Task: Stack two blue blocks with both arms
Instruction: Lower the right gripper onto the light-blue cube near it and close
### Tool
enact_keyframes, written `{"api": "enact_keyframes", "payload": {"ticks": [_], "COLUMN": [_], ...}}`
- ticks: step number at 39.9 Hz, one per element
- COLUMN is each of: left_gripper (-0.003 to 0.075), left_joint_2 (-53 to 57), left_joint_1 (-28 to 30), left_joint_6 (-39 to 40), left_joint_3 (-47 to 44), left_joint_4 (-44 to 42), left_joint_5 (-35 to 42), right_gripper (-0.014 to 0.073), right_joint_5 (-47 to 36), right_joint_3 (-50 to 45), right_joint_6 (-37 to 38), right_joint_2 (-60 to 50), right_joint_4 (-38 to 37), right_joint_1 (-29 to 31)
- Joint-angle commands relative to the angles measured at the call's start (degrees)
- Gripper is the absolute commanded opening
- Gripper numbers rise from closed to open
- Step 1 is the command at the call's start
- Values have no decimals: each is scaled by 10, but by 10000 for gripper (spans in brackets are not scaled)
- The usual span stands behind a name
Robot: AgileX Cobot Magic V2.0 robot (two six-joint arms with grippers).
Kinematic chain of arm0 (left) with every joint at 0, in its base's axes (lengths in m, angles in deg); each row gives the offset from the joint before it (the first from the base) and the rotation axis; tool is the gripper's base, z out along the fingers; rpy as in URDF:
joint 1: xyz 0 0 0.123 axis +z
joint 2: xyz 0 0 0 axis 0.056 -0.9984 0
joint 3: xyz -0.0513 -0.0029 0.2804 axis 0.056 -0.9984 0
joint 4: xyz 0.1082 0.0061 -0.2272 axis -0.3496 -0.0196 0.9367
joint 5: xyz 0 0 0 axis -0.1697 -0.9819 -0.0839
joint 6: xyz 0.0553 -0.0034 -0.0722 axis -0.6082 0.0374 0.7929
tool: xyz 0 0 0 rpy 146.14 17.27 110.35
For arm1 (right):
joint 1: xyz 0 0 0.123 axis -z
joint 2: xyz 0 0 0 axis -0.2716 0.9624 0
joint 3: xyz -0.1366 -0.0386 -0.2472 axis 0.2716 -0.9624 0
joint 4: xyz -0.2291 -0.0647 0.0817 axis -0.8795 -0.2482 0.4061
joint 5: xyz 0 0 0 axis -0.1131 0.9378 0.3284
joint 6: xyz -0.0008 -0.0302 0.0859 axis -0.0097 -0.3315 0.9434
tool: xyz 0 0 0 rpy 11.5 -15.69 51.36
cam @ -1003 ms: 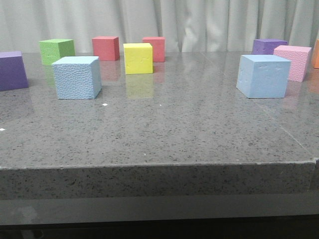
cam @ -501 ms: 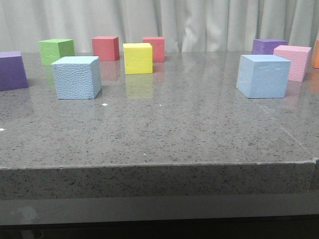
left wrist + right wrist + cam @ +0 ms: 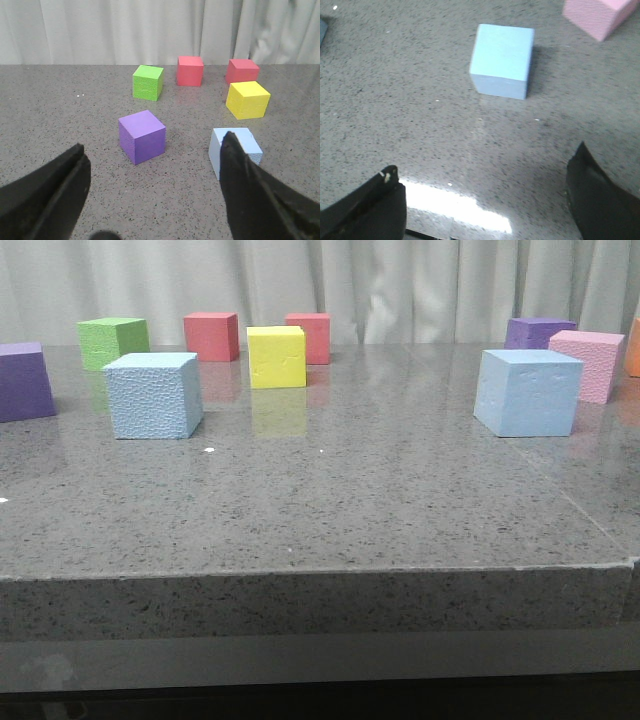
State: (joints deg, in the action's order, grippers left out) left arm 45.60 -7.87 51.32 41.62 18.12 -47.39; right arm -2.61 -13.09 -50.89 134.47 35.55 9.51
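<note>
From the front, the grey speckled table (image 3: 330, 500) met pale curtains (image 3: 400, 285); the left blue block (image 3: 153, 395) and right blue block (image 3: 527, 392) sat well apart, unmoved since earlier. Wrist views showed the left gripper (image 3: 152, 187) and right gripper (image 3: 485, 200) spread wide, empty.

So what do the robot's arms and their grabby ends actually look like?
Little of them shows. Each end effector appears only as two matte black fingers, broad and tapering to blunt tips. The left end effector looks plain black; the right end effector has a small pale scuff on one finger. No cables, markings or arm links are visible, and the front view shows neither arm.
</note>
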Motion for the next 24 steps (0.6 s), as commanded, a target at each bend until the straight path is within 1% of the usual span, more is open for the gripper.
{"api": "enact_keyframes", "payload": {"ticks": [1, 7, 11, 18, 24], "left_gripper": [530, 529, 530, 530, 530], "left_joint_2": [-7, -7, -7, -7, -7], "left_joint_1": [2, 2, 2, 2, 2], "left_joint_6": [5, 5, 5, 5, 5], "left_joint_3": [17, 17, 17, 17, 17], "left_joint_4": [1, 1, 1, 1, 1], "left_joint_5": [40, 40, 40, 40, 40], "right_gripper": [647, 647, 647, 647, 647], "right_joint_5": [-13, -3, -1, -18, -46], "right_joint_3": [52, 107, 135, 172, 178], "right_joint_6": [34, 142, 192, 215, 224], "right_joint_2": [35, 100, 140, 205, 246], "right_joint_4": [-25, -140, -186, -198, -199], "right_joint_1": [-28, -82, -98, -97, -97]}}
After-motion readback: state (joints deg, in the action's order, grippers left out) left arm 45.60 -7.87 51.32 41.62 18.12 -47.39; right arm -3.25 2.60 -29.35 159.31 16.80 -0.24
